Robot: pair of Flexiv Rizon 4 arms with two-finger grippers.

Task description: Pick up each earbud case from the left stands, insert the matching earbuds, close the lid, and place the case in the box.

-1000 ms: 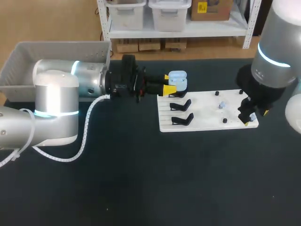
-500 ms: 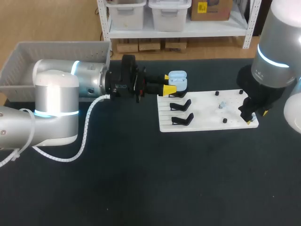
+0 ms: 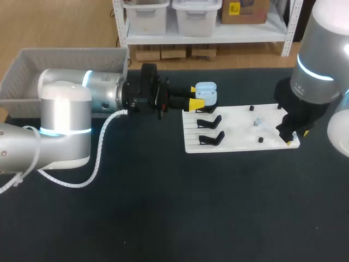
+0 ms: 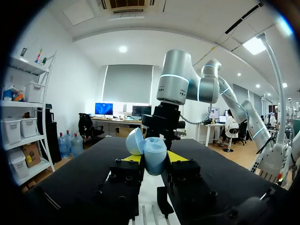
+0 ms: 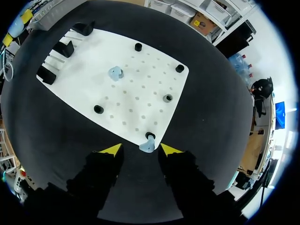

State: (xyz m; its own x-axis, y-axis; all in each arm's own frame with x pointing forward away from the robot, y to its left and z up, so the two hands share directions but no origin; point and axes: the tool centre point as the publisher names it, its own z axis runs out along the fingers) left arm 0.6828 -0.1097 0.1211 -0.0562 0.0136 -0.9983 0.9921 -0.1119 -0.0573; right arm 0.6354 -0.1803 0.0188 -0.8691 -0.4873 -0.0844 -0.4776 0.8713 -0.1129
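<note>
Up in the middle of the head view, our left fingers pinch the light blue earbud case from two sides. Its lid is open. The case is at the upper left corner of the white board, which lies on the dark desk. At the board's lower right corner, our right fingers are spread. A small blue earbud sits between them, touching neither. Another earbud lies near the board's middle. The grey box is in the upper left.
</note>
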